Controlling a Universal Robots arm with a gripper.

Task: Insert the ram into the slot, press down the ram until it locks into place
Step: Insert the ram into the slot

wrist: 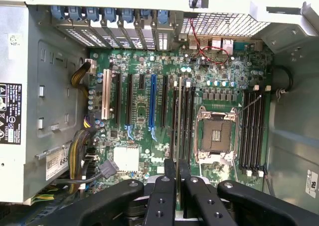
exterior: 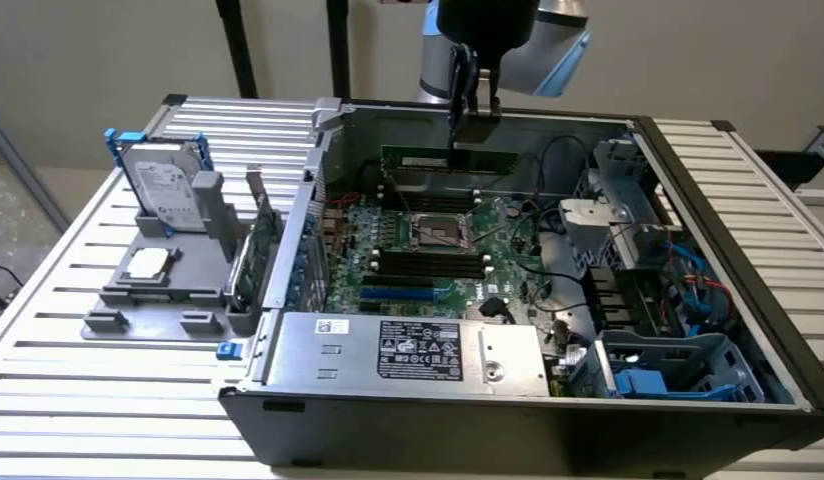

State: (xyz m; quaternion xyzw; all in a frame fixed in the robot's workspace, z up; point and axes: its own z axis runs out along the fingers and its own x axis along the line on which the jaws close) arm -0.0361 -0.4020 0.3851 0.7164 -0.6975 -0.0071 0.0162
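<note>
Exterior view: ram (exterior: 439, 158) in clenched jaws' grip, directly below them, over mobo slots (exterior: 446, 185) by CPU socket (exterior: 443, 232).

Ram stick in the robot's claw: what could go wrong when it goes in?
1. The ram hangs above the board, clamped in the gripper. Several matching black slots lie side by side, so it might land between two, or in the wrong one.
2. The open processor socket sits right beside those slots, so a slip might knock it.
</note>
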